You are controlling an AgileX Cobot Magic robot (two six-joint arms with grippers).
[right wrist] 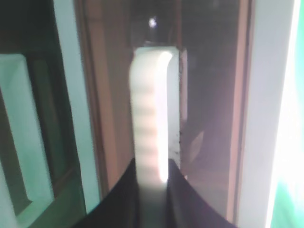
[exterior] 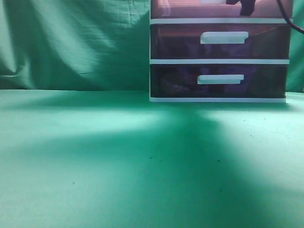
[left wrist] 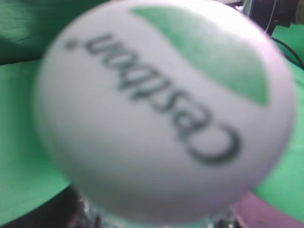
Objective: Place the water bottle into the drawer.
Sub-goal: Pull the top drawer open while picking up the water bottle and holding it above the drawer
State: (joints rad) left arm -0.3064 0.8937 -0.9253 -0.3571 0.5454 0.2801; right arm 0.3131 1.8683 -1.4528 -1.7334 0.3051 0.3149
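Note:
The water bottle's white cap point(left wrist: 161, 104), with a green leaf and dark "Cestbon" lettering, fills the left wrist view. My left gripper point(left wrist: 156, 221) is shut on the bottle below the cap, and only dark finger parts show at the bottom edge. The drawer point(exterior: 190, 9), reddish-brown with a pinkish underside, is at the top of the white-framed unit. In the right wrist view its front point(right wrist: 209, 95) is close up. My right gripper point(right wrist: 152, 171) is shut on the drawer's white bar handle point(right wrist: 151, 104). It shows as a dark shape point(exterior: 247, 7) in the exterior view.
Two alike dark drawers point(exterior: 218, 42) point(exterior: 218, 80) with white handles sit below the top one. The unit stands at the back right of a green cloth table point(exterior: 118, 156). A green curtain point(exterior: 71, 42) hangs behind. A black cable point(exterior: 292, 21) runs at the unit's right edge.

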